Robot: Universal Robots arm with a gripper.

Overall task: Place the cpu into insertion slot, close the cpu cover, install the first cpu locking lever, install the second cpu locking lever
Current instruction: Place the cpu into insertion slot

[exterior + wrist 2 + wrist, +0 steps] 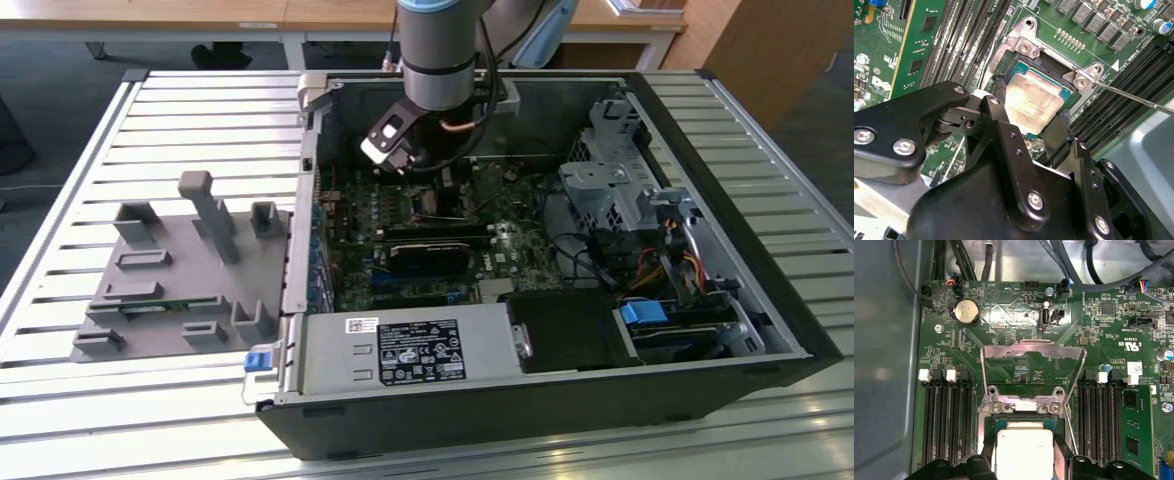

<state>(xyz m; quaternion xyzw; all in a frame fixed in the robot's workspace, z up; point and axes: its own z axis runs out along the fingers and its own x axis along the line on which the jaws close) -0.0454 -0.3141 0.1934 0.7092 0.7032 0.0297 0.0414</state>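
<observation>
**Over the insertion slot: cpu in the gripper, cover up**

Inside the open computer case (534, 425), my gripper (1030, 107) is almost fully open around the cpu (1035, 97). One finger touches each of two opposite edges, and the chip sits square over the insertion slot (1021, 418). I cannot tell from either wrist view whether it is fully seated or just above the contacts. The cpu cover (1033, 346) stands swung up on its hinge, clear of the chip. A thin locking lever (1136, 98) juts out beside the socket's corner, unlatched.

As I judge it, the step in hand is the placing. Doing it well means holding the chip flat, edges parallel to the socket's rim, and lowering it without any sideways push. A tilt or scrape could bend the contacts beneath. The fingers should part only once it lies level.

In the exterior view the arm (438, 50) comes down almost vertically into the case. Its wrist is angled towards the green board, and the gripper points at it between the memory slots (946, 425).
</observation>
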